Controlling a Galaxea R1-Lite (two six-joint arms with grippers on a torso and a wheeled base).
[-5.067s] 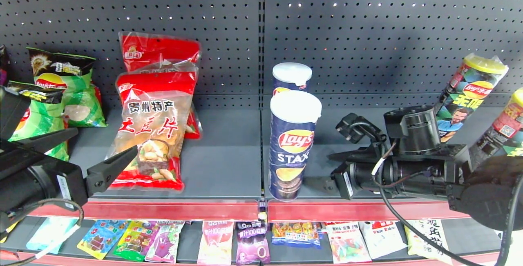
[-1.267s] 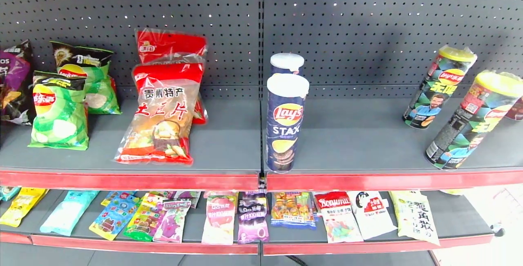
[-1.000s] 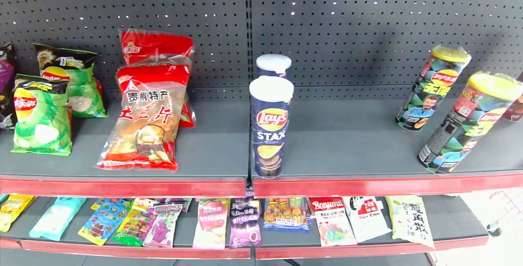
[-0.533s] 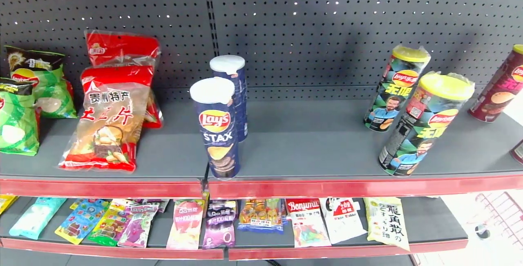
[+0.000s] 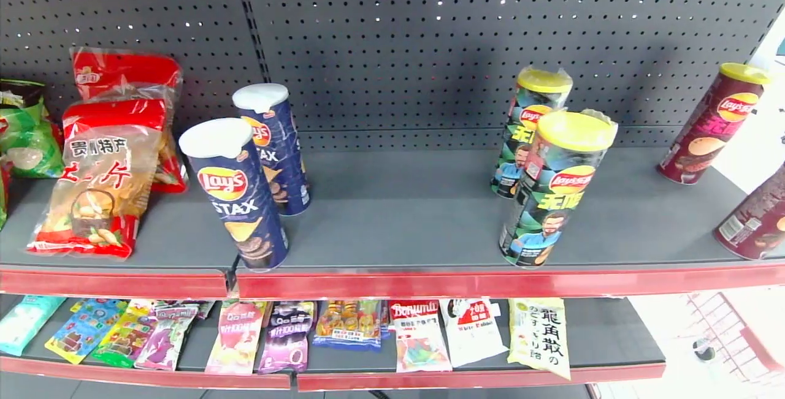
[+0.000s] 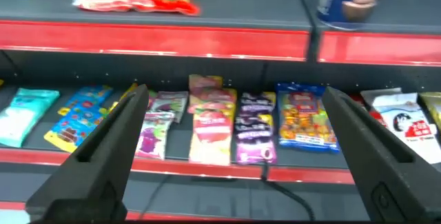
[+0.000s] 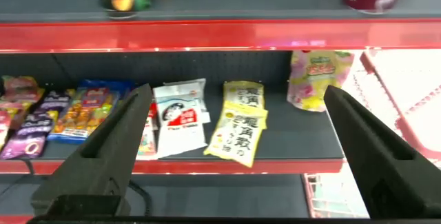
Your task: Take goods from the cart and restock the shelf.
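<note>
Red-edged shelf (image 5: pixel 490 282) bears chip cans (image 5: pixel 236 193), while left fingers (image 6: pixel 103 148) and right fingers (image 7: pixel 103 148) spread wide, empty, facing snack packets (image 6: pixel 213 127).

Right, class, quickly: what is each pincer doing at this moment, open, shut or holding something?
Left pincer: open, holding nothing.
Right pincer: open, holding nothing.

Upper grey shelf (image 5: pixel 417 215), red front lip, carried red snack bags (image 5: pixel 98 178) at left, two upright blue cans (image 5: pixel 236 193) one behind the other, two green yellow-lidded cans (image 5: pixel 552 190), and maroon cans (image 5: pixel 705 123) at right; lower shelf (image 5: pixel 613 338) held a row of flat sweet packets (image 5: pixel 349 325).
</note>
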